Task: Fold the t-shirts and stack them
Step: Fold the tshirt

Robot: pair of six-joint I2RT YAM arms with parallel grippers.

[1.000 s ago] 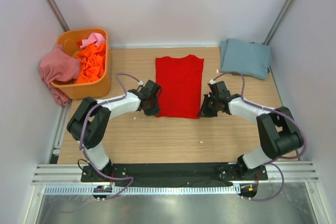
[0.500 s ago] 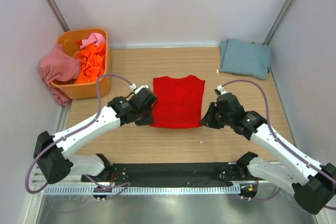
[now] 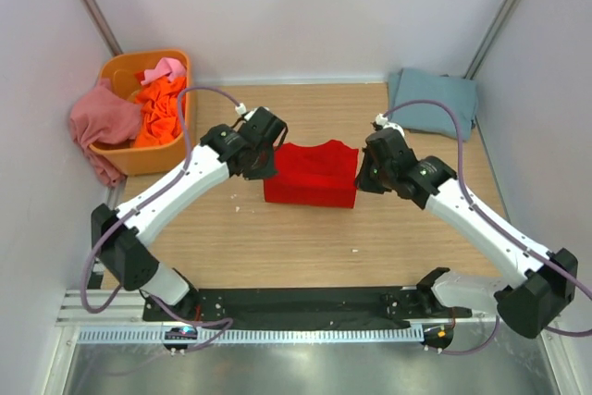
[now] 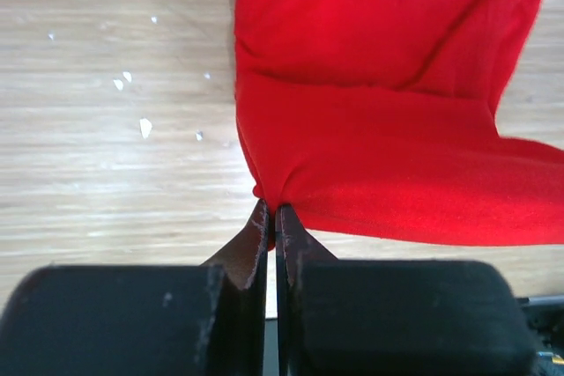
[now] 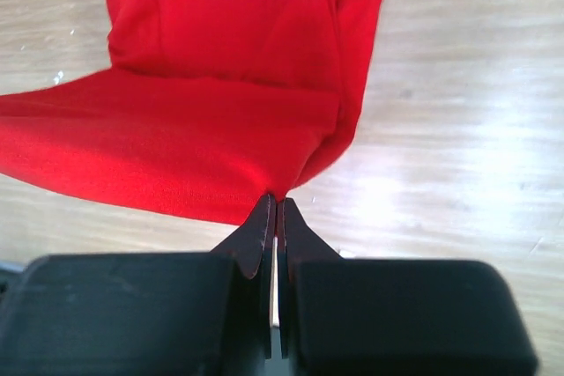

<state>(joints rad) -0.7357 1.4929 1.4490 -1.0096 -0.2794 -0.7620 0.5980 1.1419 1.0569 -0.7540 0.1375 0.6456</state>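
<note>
The red t-shirt lies mid-table, its near part lifted and doubled back over the rest. My left gripper is shut on its left bottom corner. My right gripper is shut on the right bottom corner. Between the two grips the hem hangs stretched above the lower layer. A folded grey-blue t-shirt rests at the back right. Orange and pink shirts fill the tub, and a dusty rose one drapes over its left side.
The orange plastic tub stands at the back left corner. White walls close the table on three sides. Small white flecks lie on the wood left of the red shirt. The arm bases sit on a black plate at the near edge.
Both grippers have lifted the red shirt's near hem and carried it away from the bases, towards the collar end. The shirt now looks about half as long.
</note>
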